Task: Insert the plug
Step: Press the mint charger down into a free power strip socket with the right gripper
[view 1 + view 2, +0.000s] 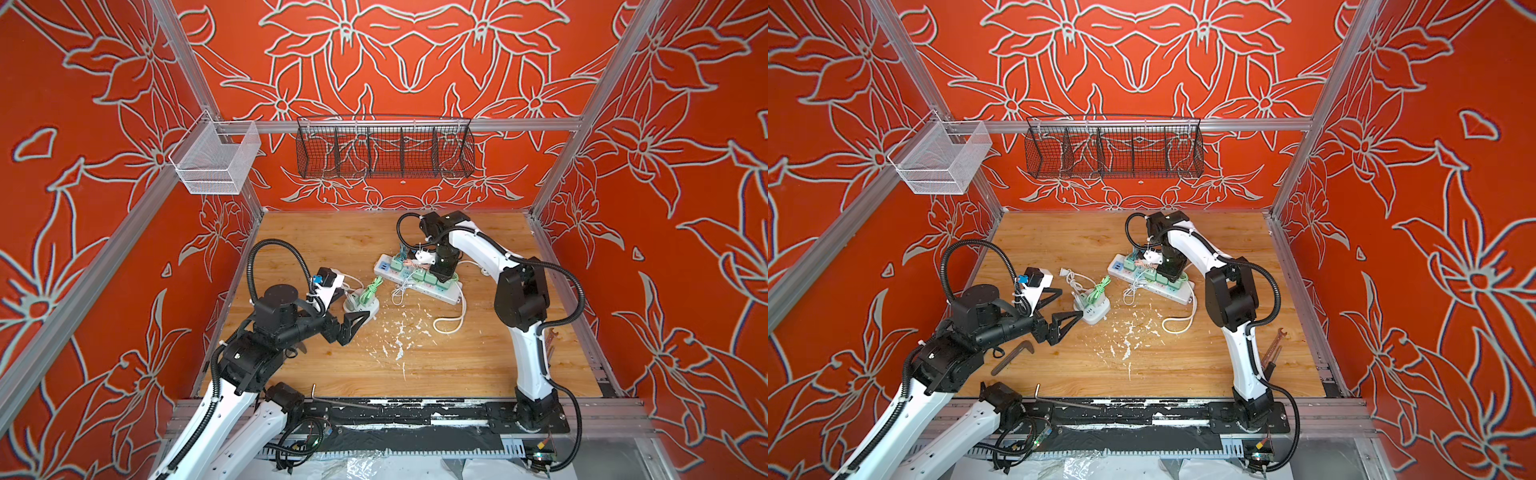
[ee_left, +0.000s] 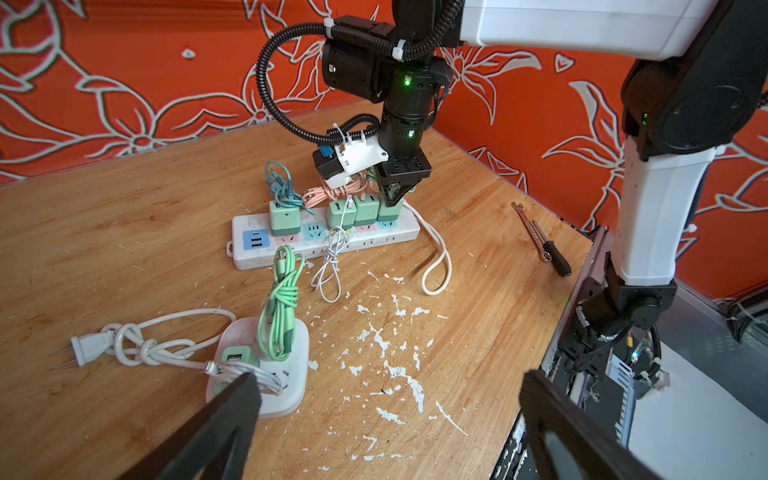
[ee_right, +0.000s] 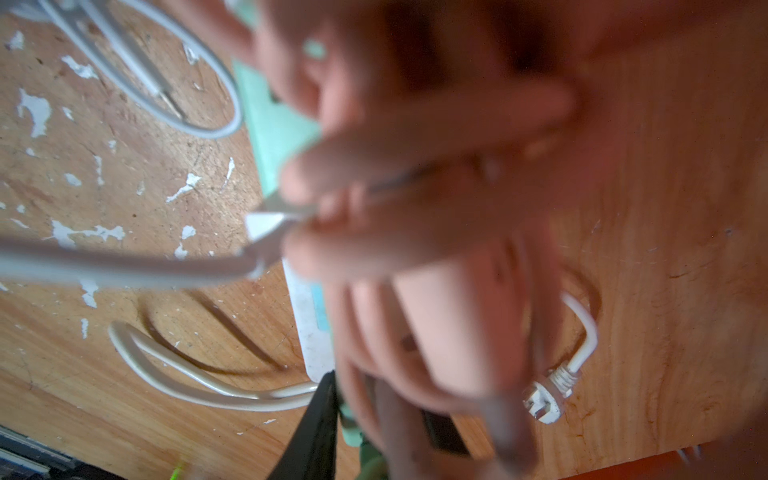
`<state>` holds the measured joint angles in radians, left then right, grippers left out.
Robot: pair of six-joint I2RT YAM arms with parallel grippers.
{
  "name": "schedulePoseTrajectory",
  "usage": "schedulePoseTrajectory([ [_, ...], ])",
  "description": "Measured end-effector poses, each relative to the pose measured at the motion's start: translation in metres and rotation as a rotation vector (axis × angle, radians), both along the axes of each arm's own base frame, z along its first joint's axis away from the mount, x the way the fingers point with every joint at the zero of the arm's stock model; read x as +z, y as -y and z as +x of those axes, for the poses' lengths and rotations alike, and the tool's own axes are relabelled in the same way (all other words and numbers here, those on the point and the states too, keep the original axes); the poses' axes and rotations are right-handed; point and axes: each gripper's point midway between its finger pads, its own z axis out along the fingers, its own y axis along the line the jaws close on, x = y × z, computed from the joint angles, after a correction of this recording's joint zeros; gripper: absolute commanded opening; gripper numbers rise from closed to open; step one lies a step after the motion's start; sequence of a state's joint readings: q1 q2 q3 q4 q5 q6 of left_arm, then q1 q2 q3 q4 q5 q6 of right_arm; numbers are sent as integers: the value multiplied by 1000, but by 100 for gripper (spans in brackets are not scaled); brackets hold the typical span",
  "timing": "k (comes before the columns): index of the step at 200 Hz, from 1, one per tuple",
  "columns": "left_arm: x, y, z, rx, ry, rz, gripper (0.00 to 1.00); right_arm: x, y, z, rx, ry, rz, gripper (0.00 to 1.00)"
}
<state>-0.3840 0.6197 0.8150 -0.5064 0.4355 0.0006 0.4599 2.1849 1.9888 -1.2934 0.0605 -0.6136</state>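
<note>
- Left claw (image 1: 1072, 302) is hanging open at 9 o'clock on the table (image 1: 1183, 365), holding nothing, so nothing is bracing the strip (image 2: 374, 243).
- Right claw (image 2: 392, 198) is pinching the plug (image 2: 386, 215) at the strip's 4 o'clock end; pushing askew is risking bent prongs or a sliding strip.
- Pink cable (image 2: 324, 193) is crowding that claw, threatening a snag.

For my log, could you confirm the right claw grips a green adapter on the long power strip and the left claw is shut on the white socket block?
Not quite: the left claw is open beside the white socket block, as the left wrist view shows. The right claw does grip a green adapter on the long power strip.
</note>
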Motion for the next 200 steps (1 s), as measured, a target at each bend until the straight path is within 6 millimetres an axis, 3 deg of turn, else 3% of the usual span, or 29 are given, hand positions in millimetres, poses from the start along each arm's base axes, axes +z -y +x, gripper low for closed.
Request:
schedulePoseTrajectory([
  [70, 2, 1, 0, -7, 4, -7, 97, 5, -1, 3, -16, 12, 4, 33],
  [200, 6, 2, -2, -16, 19, -17, 97, 12, -3, 7, -56, 34, 44, 53],
])
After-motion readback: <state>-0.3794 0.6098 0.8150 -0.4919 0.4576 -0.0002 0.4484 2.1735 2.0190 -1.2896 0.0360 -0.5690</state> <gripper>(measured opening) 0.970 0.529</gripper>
